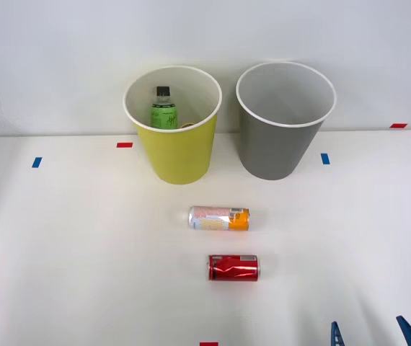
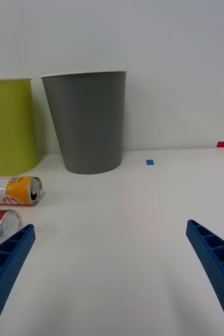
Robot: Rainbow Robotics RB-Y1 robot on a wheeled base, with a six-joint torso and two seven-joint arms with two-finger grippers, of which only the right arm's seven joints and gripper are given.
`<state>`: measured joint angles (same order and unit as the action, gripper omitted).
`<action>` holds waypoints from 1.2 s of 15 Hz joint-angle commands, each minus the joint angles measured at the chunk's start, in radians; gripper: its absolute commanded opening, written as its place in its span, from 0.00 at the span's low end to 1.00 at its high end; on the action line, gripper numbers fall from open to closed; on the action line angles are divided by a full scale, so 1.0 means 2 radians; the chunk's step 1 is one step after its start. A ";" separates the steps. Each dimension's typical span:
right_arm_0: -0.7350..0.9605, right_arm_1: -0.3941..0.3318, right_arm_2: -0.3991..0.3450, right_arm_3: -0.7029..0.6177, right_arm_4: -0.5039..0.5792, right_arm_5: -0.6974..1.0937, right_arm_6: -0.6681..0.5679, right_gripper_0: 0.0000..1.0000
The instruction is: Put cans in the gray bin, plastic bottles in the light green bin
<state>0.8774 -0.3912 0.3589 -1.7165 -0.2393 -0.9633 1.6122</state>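
White tabletop [image 1: 76, 245] carried everything. From the front we saw the bottle [image 1: 164, 109] upright inside the green bin [image 1: 177, 155], the gray bin [image 1: 277, 148] beside it, and both cans lying nearer: pale can [image 1: 219, 218], red can [image 1: 233, 267]. At the wrist, our pincer [image 2: 112, 252] stood wide open, holding nothing, near the cans.

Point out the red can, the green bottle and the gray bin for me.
Red can [image 1: 233, 267], front view, middle of its side.
Green bottle [image 1: 164, 114], front view, on its label, inside the light green bin.
Gray bin [image 2: 88, 126], right wrist view, middle of its outer wall.
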 commanded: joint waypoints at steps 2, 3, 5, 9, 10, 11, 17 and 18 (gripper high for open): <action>0.000 0.000 0.000 0.000 0.000 0.000 0.000 1.00; 0.000 0.000 0.000 0.000 0.000 0.000 0.000 1.00; 0.000 0.000 0.000 0.000 0.000 0.000 0.000 1.00; 0.000 0.000 0.000 0.000 0.000 0.000 0.000 1.00; 0.000 0.000 0.000 0.000 0.000 0.000 0.000 1.00; 0.000 0.000 0.000 0.000 0.000 0.000 0.000 1.00; 0.000 0.000 0.000 0.000 0.000 0.000 0.000 1.00; 0.000 0.000 0.000 0.000 0.000 0.000 0.000 1.00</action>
<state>0.8774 -0.3912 0.3589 -1.7165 -0.2393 -0.9633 1.6122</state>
